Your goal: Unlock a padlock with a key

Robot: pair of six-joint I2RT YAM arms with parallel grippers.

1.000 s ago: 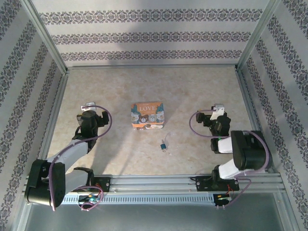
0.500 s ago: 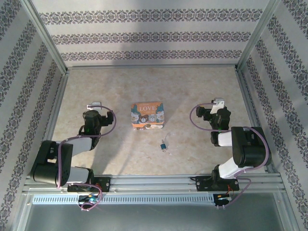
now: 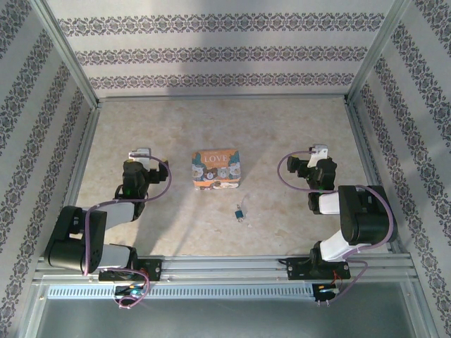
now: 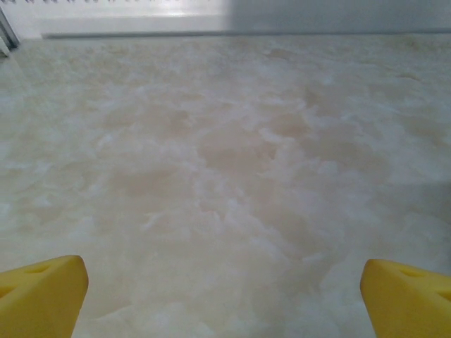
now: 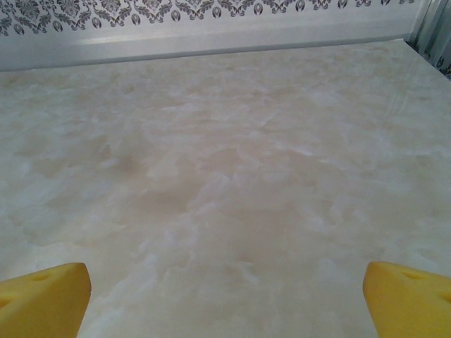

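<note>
Left pincer (image 3: 139, 156) rightward; tin (image 3: 217, 169) seemingly shut

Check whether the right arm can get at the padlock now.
Probably yes: the padlock lies on bare table, nothing between it and the right gripper, whose jaws stand open. The tin sits farther back, out of the way.

The left gripper (image 4: 225, 303) spread wide above the table (image 4: 232, 155)
Its two yellow fingertips (image 4: 39, 296) sit in the bottom corners, well apart, with pale marbled beige tabletop between them. The surface runs back to a white strip (image 4: 211, 24) at the far edge.
</note>
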